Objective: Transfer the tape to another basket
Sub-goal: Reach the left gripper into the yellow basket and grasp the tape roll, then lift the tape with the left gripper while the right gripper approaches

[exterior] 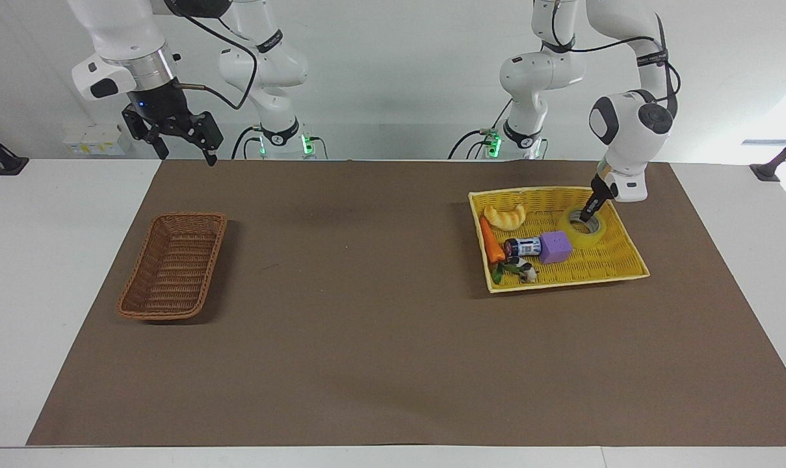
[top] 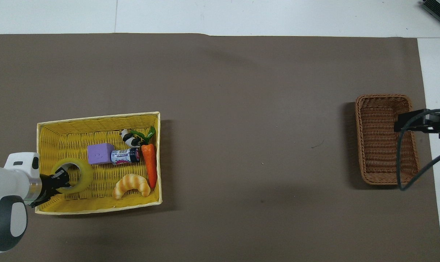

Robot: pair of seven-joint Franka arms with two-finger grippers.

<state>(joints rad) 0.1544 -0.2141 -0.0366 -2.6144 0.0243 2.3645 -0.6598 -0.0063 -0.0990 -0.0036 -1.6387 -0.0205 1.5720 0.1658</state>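
Grip security is to be confirmed first: the left gripper [exterior: 586, 216] is closed on the wall of the tape [exterior: 586, 229], one finger inside the core, within the yellow tray [exterior: 627, 237]. A straight lift clear of the purple cube [exterior: 554, 246] is advised. Carriage toward the brown basket [exterior: 173, 265] follows. Above that end the right gripper [exterior: 184, 144] is held open, waiting.

Left end effector [exterior: 586, 215] clamped on tape [exterior: 582, 228] wall in yellow tray [exterior: 627, 260], beside purple cube [exterior: 554, 246]. Right end effector [exterior: 181, 140] open, raised, waiting. Basket [exterior: 173, 266] at right arm's end of worktop [exterior: 366, 325].
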